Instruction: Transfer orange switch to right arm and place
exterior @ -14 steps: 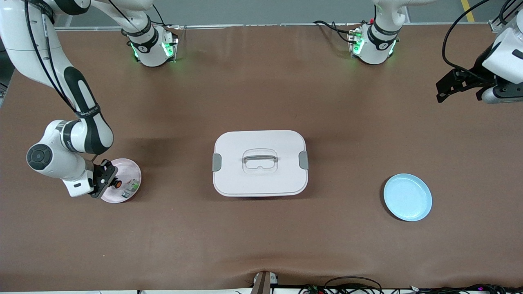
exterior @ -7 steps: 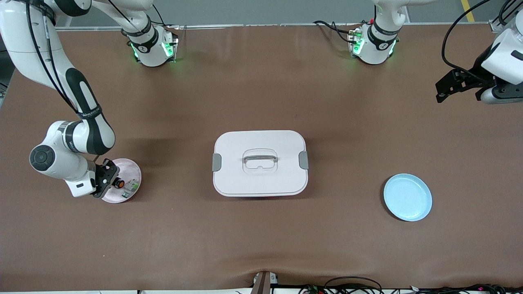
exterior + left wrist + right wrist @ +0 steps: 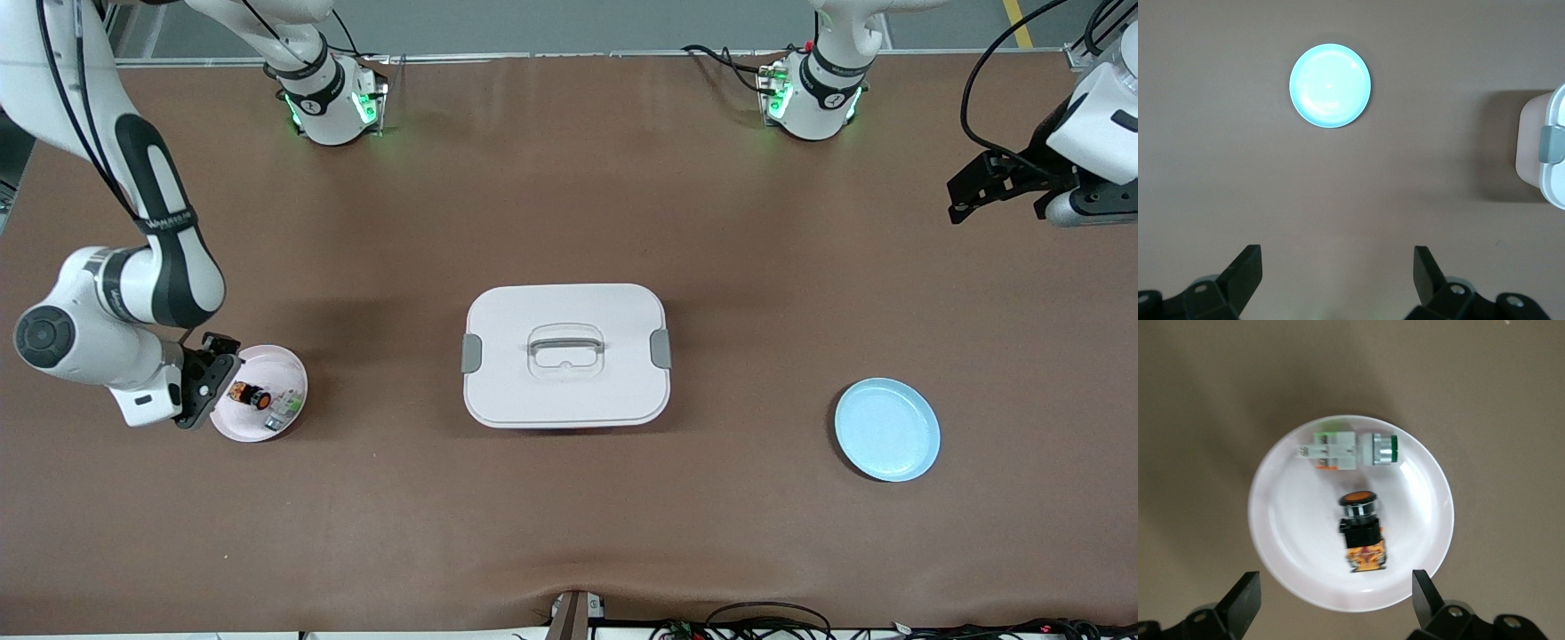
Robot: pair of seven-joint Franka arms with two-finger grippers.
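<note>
Lying in the pink dish (image 3: 289,369), the orange switch (image 3: 248,395) neighbors a whitish-green part (image 3: 283,407); both end effectors gape.

Left gripper (image 3: 1333,277) spread wide, blue plate (image 3: 1330,85), white box (image 3: 1546,153)

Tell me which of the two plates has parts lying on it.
The pink plate at the right arm's end, under the open right gripper: it holds the orange switch and a whitish-green switch. The blue plate holds nothing.
</note>
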